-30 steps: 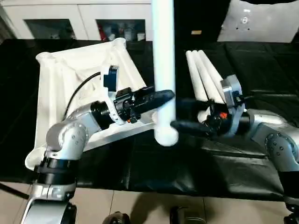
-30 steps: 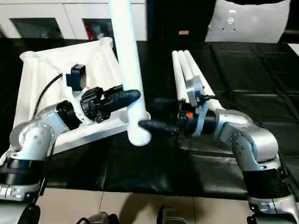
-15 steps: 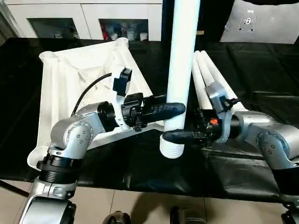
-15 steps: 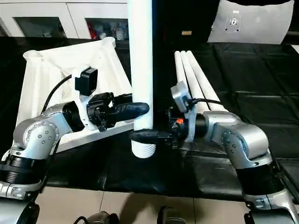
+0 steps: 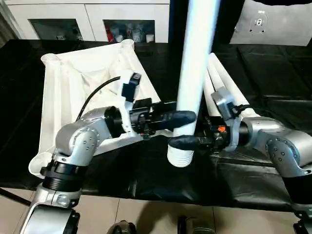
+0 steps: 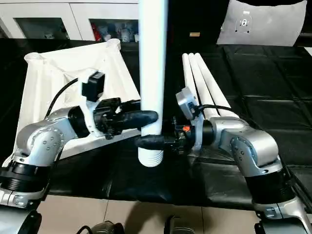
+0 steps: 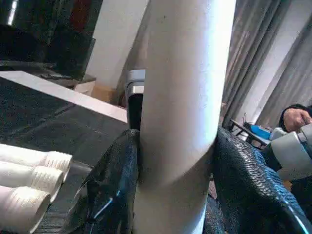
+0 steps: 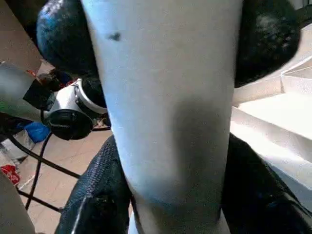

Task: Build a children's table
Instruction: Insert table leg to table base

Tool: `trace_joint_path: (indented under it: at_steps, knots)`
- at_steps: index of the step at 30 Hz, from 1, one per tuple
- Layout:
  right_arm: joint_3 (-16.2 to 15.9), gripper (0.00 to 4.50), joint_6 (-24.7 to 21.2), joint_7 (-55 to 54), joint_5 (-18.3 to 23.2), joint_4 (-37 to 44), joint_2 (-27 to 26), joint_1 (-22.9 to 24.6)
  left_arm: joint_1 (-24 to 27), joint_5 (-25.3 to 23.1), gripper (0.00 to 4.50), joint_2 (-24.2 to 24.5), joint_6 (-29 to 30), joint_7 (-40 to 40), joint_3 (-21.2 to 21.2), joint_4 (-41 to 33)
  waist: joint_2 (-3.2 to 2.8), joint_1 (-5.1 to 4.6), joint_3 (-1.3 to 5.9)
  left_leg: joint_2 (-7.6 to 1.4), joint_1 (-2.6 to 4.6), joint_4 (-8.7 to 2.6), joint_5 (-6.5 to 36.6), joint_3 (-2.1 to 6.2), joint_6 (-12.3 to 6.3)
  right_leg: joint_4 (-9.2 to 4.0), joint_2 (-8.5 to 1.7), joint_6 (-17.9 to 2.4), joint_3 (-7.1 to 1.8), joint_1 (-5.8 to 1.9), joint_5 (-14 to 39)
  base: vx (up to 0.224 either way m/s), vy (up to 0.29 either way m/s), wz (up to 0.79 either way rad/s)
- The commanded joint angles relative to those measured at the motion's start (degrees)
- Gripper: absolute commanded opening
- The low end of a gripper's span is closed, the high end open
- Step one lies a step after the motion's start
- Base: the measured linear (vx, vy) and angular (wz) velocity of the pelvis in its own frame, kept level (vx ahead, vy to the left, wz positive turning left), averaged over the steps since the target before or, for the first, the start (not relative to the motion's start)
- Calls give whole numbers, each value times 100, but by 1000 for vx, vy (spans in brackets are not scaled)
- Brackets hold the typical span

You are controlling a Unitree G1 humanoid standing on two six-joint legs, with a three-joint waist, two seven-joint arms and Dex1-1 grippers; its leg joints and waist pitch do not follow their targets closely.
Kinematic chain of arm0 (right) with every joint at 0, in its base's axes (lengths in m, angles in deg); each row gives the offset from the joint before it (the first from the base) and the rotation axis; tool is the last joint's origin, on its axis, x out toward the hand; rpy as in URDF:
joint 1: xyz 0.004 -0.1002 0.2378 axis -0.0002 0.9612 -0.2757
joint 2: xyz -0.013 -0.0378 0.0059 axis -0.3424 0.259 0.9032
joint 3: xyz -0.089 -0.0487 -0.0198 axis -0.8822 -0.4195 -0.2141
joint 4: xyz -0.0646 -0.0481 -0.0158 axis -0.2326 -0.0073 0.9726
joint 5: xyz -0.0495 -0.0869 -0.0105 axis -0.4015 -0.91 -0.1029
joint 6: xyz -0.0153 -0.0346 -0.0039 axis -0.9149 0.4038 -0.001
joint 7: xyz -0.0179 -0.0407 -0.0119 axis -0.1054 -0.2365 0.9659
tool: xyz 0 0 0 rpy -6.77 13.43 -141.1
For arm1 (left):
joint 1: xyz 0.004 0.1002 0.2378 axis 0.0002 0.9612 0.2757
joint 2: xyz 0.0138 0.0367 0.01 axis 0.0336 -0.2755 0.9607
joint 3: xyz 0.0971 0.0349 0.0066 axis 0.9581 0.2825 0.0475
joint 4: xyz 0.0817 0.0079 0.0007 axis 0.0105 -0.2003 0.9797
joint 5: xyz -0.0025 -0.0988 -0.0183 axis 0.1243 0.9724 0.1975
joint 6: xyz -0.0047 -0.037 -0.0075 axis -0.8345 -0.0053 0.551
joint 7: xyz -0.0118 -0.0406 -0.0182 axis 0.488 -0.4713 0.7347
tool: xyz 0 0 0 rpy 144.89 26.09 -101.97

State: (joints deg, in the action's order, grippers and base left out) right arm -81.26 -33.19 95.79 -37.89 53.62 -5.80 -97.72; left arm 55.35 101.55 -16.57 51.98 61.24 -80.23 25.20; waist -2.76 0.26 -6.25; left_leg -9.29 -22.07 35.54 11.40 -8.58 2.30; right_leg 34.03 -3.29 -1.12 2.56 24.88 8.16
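Observation:
A white table leg (image 5: 195,73) stands nearly upright above the work surface, its ribbed end (image 5: 180,157) pointing down. My left gripper (image 5: 186,117) is shut on the leg from the left; in the left wrist view its black fingers (image 7: 114,180) press both sides of the leg (image 7: 183,97). Just below, my right gripper (image 5: 176,142) reaches in from the right and is shut on the same leg (image 8: 165,97), with its fingers (image 8: 95,195) hugging both sides. The white table top (image 5: 73,83) lies underside up at the left. Three more legs (image 5: 225,83) lie side by side behind my right arm.
A black sheet (image 5: 161,175) covers the work surface, and its front edge runs just below my arms with bare floor beyond. White cabinets with glass doors (image 5: 126,27) stand at the back. A pale grey cushion-like thing (image 5: 273,24) sits at the back right.
My right gripper has moved in leftward and closed its fingers around the lower part of the leg. The left gripper has kept its hold while the leg came closer to upright.

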Motion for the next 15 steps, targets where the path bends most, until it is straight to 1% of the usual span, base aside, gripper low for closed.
trace_joint_path:
  at_steps: [1,2,6,7,9,12,13,15]
  knots:
    - [-66,201,-40,102,-14,83,29,-75,-162,-127,195,-7,-153,-22,18,-18,111,23,485,-227,30,-372,491,7,-535,-419,-341,-1202,-207,-452,1848,0,0,0]
    - [-74,200,-37,106,-19,83,30,-67,-169,-155,194,-9,-181,-29,31,-11,146,21,498,-225,31,-367,478,2,-542,-410,-345,-1201,-208,-462,1843,0,0,0]
    - [-99,197,-30,91,-31,101,22,-50,-170,-250,193,-7,-257,-68,58,8,137,20,493,-220,22,-363,404,0,-585,-410,-341,-1188,-208,-457,1814,0,0,0]
    - [-99,197,-26,65,-36,121,7,-38,-145,-288,193,-5,-277,-90,60,9,115,21,495,-220,23,-359,405,3,-585,-412,-343,-1187,-207,-457,1814,0,0,0]
    - [-90,196,-19,41,-37,141,-5,-19,-107,-394,193,10,-335,-137,92,18,129,17,500,-220,29,-358,424,-2,-584,-419,-336,-1184,-208,-455,1808,0,0,0]
    - [-87,196,9,1,-64,152,-18,16,-62,-434,193,31,-354,-100,131,0,129,21,505,-220,23,-356,396,-1,-588,-408,-339,-1196,-207,-462,1769,0,0,0]
    - [-99,196,54,-24,-107,149,-24,46,-30,-456,247,45,-369,-76,155,-15,126,22,506,-226,23,-358,392,2,-585,-404,-340,-1198,-205,-460,1759,0,0,0]
    - [-148,196,164,-106,-220,154,-59,166,96,-575,267,109,-426,-45,245,-55,119,13,503,-227,22,-364,436,4,-567,-417,-339,-1155,-203,-458,1823,0,0,0]
